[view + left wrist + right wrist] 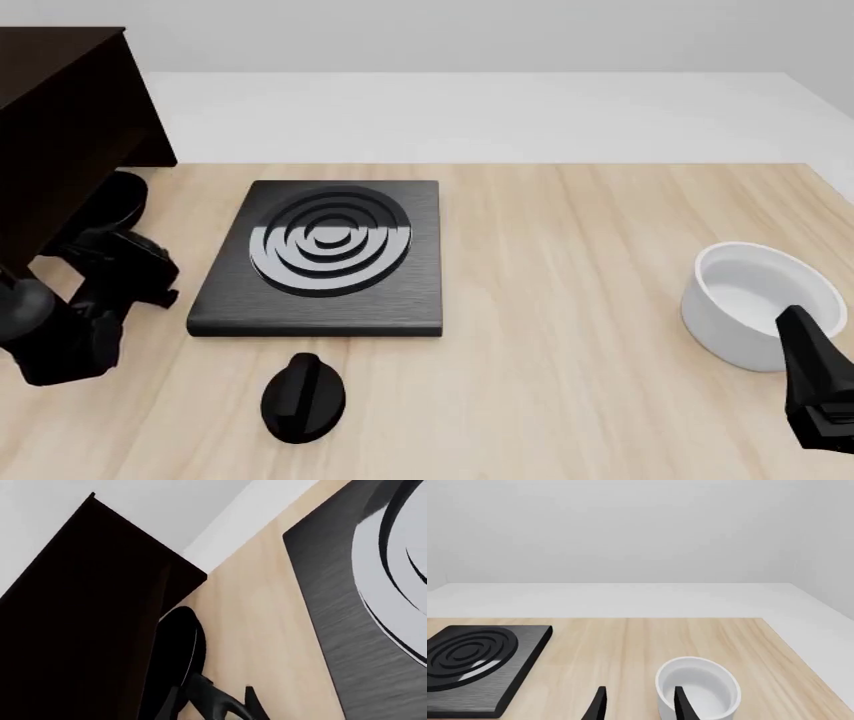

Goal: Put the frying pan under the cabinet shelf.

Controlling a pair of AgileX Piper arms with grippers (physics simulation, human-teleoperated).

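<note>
Sliding the pan (118,200) under the cabinet (60,130) looks nearly done: its round body sits at the cabinet's foot, partly tucked beneath. Left gripper (127,270) by the handle; grip state cannot be told. Right gripper (637,705) idle, parted, near bowl (754,300). Next: release, withdraw clear

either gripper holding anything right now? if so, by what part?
The left gripper seems to hold the frying pan by its handle, at the cabinet shelf; exact contact is unclear. The right gripper is open, holding nothing.
</note>
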